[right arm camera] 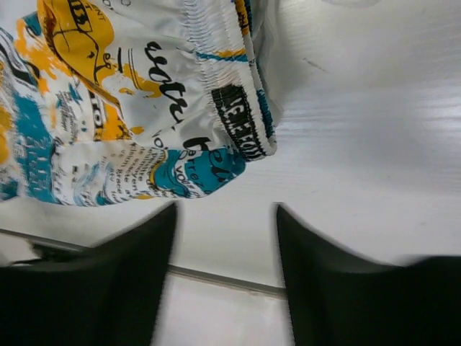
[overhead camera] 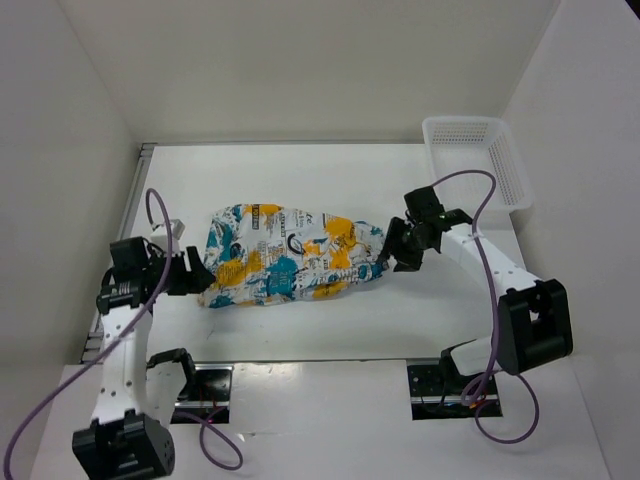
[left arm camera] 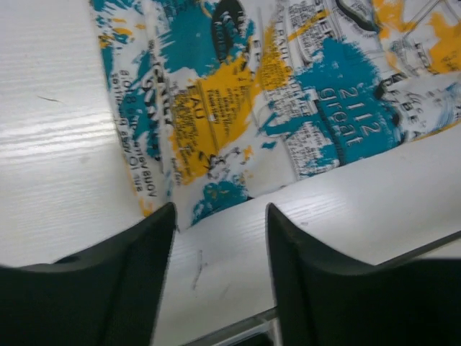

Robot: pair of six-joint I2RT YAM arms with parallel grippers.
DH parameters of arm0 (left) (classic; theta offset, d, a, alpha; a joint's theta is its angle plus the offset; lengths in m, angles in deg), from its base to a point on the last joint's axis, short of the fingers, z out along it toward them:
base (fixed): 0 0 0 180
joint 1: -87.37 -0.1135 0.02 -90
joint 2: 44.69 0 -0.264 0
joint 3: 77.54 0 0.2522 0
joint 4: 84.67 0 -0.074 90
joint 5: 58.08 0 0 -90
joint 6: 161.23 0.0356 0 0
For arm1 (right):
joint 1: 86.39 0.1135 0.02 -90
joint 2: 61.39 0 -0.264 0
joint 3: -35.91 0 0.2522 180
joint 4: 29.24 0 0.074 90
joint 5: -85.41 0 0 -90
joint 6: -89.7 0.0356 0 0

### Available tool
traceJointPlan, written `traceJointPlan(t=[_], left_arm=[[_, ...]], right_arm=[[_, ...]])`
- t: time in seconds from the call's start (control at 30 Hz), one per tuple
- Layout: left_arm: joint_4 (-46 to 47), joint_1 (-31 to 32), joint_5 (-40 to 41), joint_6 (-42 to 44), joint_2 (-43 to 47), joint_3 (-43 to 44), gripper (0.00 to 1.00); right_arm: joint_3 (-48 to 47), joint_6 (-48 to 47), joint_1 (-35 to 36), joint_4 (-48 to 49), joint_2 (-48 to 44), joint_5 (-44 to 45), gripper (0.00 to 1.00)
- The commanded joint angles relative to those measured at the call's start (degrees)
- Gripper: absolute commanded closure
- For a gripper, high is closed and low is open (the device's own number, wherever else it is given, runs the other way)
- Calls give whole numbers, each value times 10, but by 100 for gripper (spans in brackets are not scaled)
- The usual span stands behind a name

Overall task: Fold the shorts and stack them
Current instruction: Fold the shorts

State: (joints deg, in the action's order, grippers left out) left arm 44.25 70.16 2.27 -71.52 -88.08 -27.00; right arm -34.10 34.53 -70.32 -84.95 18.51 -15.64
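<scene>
Left hand (overhead camera: 193, 275) and right hand (overhead camera: 395, 250) both stand spread and empty, one at each end of the shorts (overhead camera: 290, 255), which lie bunched across the middle of the tabletop (overhead camera: 330, 180). We judge the fabric light, limp and a little slippery. The elastic waistband (right arm camera: 223, 65) looks the firmest place to pinch.

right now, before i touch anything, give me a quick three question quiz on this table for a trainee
1. True or false: the left gripper is shut on the shorts.
2. Where is the basket? A) far right corner of the table B) on the shorts C) beside the left arm
3. Fill in: the shorts lie ___ the left gripper and the right gripper.
Key: 1 false, both grippers are open and hold nothing; 2 A; 3 between.
</scene>
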Motion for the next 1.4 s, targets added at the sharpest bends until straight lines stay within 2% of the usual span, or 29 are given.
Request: traceJointPlan(t=[0.0, 0.03, 0.13, 0.17, 0.2, 0.3, 0.33, 0.4, 0.47, 0.67, 0.7, 0.73, 0.77, 0.83, 1.03, 1.1, 1.17, 1.23, 1.3, 1.33, 1.37], left_arm=[[32, 13, 8, 3, -55, 66, 47], [32, 20, 14, 3, -69, 79, 58], [64, 38, -17, 3, -143, 95, 83], [76, 45, -17, 3, -192, 95, 85], [76, 55, -17, 3, -216, 104, 85], [66, 101, 49, 3, -280, 126, 79], [78, 101, 79, 3, -298, 126, 75], [111, 106, 79, 3, -334, 126, 64], [120, 118, 85, 3, -367, 152, 60], [175, 141, 94, 3, -484, 178, 61], [175, 141, 94, 3, -511, 178, 64], [175, 141, 115, 3, -522, 185, 74], [164, 141, 129, 3, -528, 190, 78], [158, 134, 152, 3, -534, 190, 84], [143, 116, 160, 3, -523, 209, 83], [134, 116, 160, 3, -509, 220, 83], [123, 116, 160, 3, -482, 234, 83], [117, 116, 160, 3, -462, 247, 82], [109, 116, 152, 3, -438, 272, 79], [103, 116, 147, 3, -433, 280, 79], [96, 116, 132, 3, -425, 295, 78]], right_arm=[[-29, 12, -5, 6, -11, 30, 54], [-44, 12, -5, 14, -5, 31, 78], [-73, 12, -5, 43, 32, -1, 93], [-82, 12, -5, 43, 44, -1, 95], [-88, 12, -5, 43, 66, -1, 95], [-93, -1, 0, 59, 90, -8, 95], [-93, -9, 0, 67, 96, -13, 95], [-93, -14, 6, 67, 106, -13, 92], [-79, -14, 13, 67, 106, -13, 90], [-41, 6, 47, 87, 127, -1, 90], [-33, 11, 53, 94, 142, -1, 90], [-27, 19, 59, 100, 150, -1, 90], [-21, 19, 59, 107, 159, -1, 91], [-21, 19, 72, 107, 178, 17, 93], [-18, 3, 84, 101, 226, 45, 94], [-38, -4, 84, 75, 226, 68, 94], [-66, -9, 84, 48, 181, 88, 94], [-110, -18, 84, 25, 153, 93, 89], [-140, -35, 84, 1, 121, 114, 76], [-164, -35, 84, -4, 116, 120, 53], [-175, -41, 77, -4, 116, 120, 44]])
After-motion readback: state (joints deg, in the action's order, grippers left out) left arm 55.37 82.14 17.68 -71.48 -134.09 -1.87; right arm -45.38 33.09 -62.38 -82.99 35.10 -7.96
